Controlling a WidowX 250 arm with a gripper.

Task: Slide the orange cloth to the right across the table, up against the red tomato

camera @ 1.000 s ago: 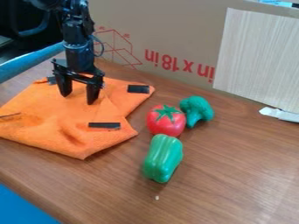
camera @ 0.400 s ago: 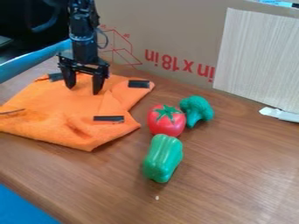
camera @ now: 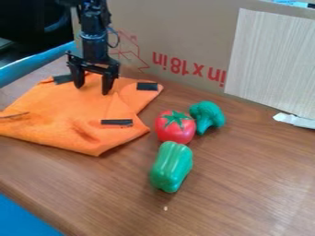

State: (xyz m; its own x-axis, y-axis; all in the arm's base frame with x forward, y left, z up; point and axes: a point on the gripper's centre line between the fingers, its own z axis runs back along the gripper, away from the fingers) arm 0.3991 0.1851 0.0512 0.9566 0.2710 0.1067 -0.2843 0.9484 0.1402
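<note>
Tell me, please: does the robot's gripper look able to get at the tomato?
Probably yes: the gripper is open at the orange cloth and nothing covers the tomato, though the broccoli and green pepper crowd it.

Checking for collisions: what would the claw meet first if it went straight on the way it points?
Pointing down, the claw would probably meet the orange cloth first; whether its tips touch it now is unclear.

Orange cloth point(camera: 67, 122) with black strips point(camera: 117, 122); red tomato point(camera: 175, 128) (its leafy top is green); green pepper point(camera: 172, 167); darker green broccoli point(camera: 208, 115); brown wood-grain table point(camera: 246, 184).
</note>
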